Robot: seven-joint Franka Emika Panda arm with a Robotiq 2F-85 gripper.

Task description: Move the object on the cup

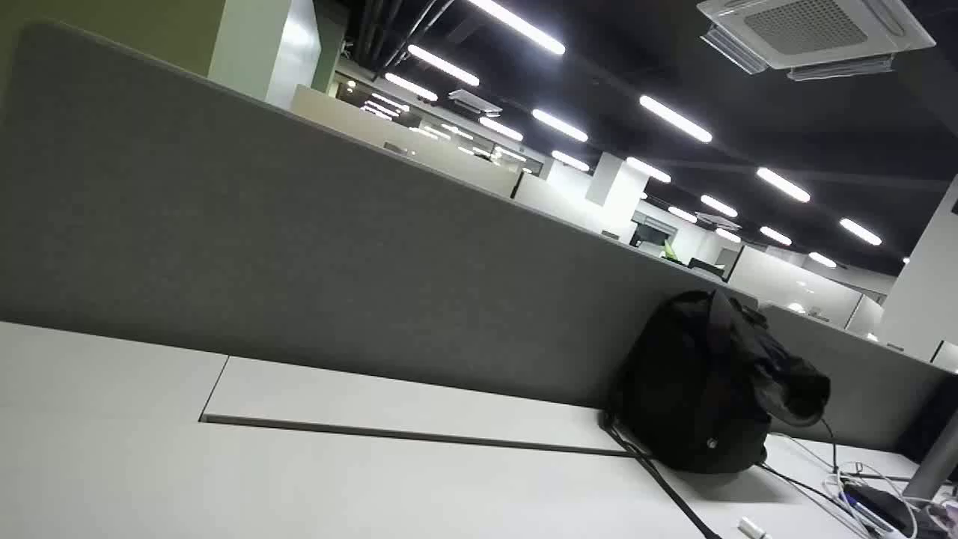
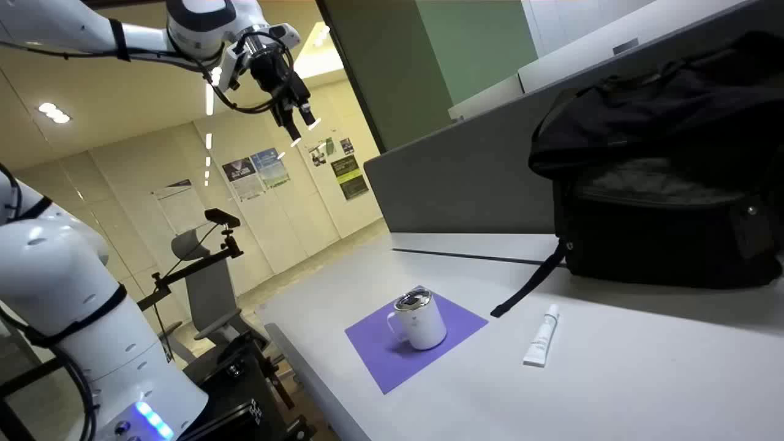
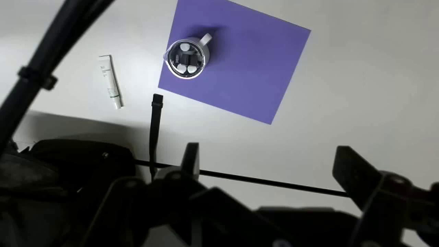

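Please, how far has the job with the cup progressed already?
Done: nothing visible; the lid sits on the cup. In hand: nothing; the end effector hangs open and empty. Left: probably the whole move; if the tube is meant, it lies on the table, apart from the cup.

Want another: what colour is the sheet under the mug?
The sheet is purple, clearest in the wrist view.

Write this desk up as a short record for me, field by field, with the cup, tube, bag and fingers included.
cup: white, upright, on the purple sheet
lid: on the cup
tube: white, lying on the desk, apart from the sheet
bag: black, by the partition
strap: runs from the bag, its end near a sheet corner
fingers: spread open, holding nothing, clear of the cup
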